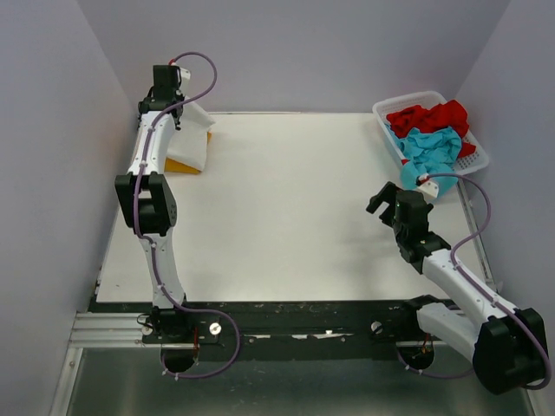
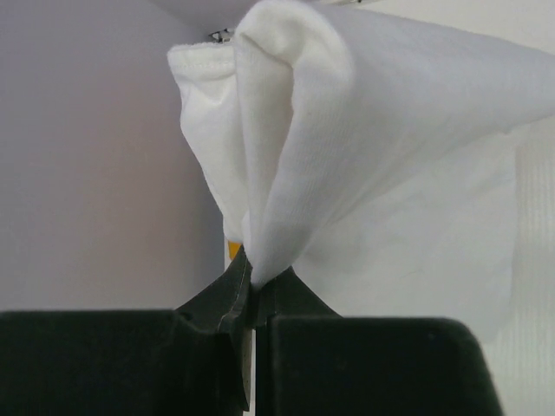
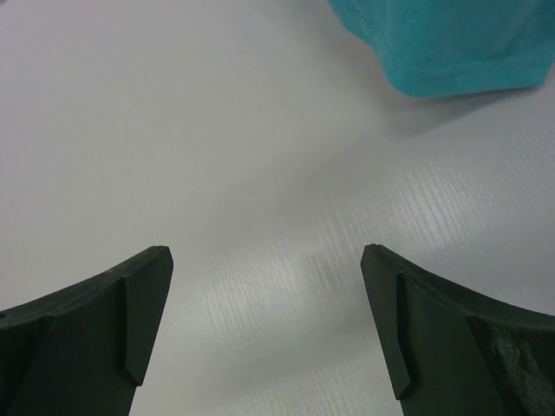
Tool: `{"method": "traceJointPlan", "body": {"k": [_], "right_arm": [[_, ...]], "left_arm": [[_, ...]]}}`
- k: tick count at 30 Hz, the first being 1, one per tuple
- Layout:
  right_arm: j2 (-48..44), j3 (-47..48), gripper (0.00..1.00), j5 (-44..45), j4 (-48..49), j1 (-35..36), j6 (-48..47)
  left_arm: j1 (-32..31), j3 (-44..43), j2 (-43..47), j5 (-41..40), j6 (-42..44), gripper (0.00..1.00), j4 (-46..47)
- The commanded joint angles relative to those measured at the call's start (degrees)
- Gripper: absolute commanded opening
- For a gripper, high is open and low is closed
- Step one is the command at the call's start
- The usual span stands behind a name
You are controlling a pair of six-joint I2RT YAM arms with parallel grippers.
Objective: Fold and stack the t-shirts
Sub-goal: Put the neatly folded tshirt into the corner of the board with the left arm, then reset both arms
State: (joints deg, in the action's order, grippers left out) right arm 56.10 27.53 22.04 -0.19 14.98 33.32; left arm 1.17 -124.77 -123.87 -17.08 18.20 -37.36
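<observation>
The right arm is reaching from the near right corner, its forearm leaning in toward the middle of the surface (image 1: 295, 208). Its claw (image 3: 264, 260) is gaping wide, gripping nothing and pointing down at bare surface, with the hem of the teal shirt (image 3: 442, 43) lying just beyond it.

Farther off, the left arm is stretching along the left edge to the far left corner. Its claw (image 2: 253, 286) is pinching tight on a fold of the white shirt (image 2: 390, 130). The cloth is rising to a peak at the pinch and fanning out rightward and nearward over the orange-yellow shirt (image 1: 182, 165), whose near edge is peeking out.

At the far right, the red shirt (image 1: 429, 115) is lying heaped in the basket (image 1: 477, 156), and the teal one is spilling over its near rim.
</observation>
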Motion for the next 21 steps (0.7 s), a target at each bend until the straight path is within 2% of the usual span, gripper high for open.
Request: {"method": "traceJointPlan", "body": {"k": [1, 2, 6, 7, 8, 9, 12, 15, 18, 21], "right_arm": [[-1.0, 0.2, 1.00, 3.0, -1.7, -0.2, 0.0], [-1.0, 0.3, 1.00, 3.2, -1.9, -0.2, 0.1], [-1.1, 0.9, 1.00, 3.7, -3.5, -0.2, 0.7], [-1.2, 0.8, 1.00, 3.9, -3.7, -0.3, 0.7], [-1.3, 0.9, 1.00, 4.0, -3.7, -0.2, 0.8], [-1.5, 1.0, 1.00, 4.1, -3.9, -0.2, 0.8], [-2.4, 2.9, 1.00, 4.0, -6.5, -0.2, 2.3], [-4.4, 3.7, 1.00, 1.1, -8.2, -0.2, 3.0], [-7.5, 2.0, 1.00, -0.7, -8.4, -0.2, 3.6], [-10.9, 0.0, 1.00, -2.5, -9.5, -0.2, 3.3]], "left_arm": [[2.4, -2.6, -3.2, 0.3, -0.1, 0.00, 4.6], [2.6, -2.7, -3.9, -0.3, 0.2, 0.00, 5.6], [3.9, -7.0, -7.8, -2.0, -0.6, 0.26, 6.3], [4.0, -7.8, -8.1, -3.0, -1.0, 0.47, 6.6], [4.1, -8.8, -8.4, -4.2, -1.6, 0.78, 6.7], [4.1, -9.7, -8.2, -4.9, -2.6, 0.98, 6.6], [4.1, -12.6, -4.8, -3.4, -9.5, 0.98, 2.4], [4.1, -8.9, 3.5, 4.6, -21.2, 0.99, -2.0], [3.6, 7.2, 17.5, 15.5, -32.2, 0.98, 3.4], [0.7, 27.7, 31.5, 19.9, -38.4, 0.99, 13.3]]}}
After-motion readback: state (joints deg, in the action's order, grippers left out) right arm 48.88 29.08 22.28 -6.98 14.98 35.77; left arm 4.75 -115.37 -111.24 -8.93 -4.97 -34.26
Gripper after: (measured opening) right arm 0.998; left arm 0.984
